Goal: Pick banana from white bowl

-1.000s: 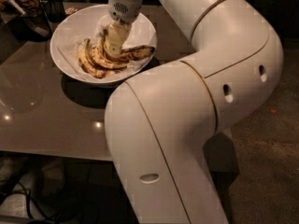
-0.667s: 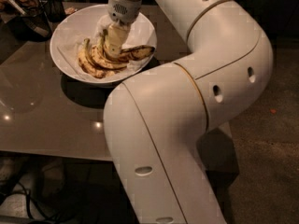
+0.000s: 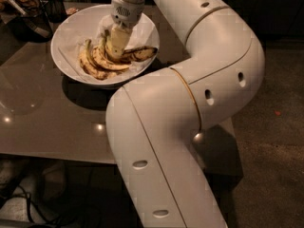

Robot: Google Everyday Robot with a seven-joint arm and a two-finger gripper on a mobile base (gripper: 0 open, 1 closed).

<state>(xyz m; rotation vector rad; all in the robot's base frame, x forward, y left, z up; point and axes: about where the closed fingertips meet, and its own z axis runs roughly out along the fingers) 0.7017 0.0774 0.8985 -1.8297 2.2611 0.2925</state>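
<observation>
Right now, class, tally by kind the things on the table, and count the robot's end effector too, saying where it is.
White bowl: 1
Bunch of bananas: 1, lying in the bowl
Dark containers: 2, at the table's far left corner
End effector: 1, down in the bowl on the bananas
Total: 5

You see a glossy grey-brown worktop [image 3: 42, 108] catching a few small bright light spots [image 3: 98, 126]. On the right of the view lies a dark, speckled floor [image 3: 270, 151]. Under the worktop's near edge, cables [image 3: 23, 198] sit in shadow. The end effector [image 3: 116, 42] hangs over the worktop's far side.
</observation>
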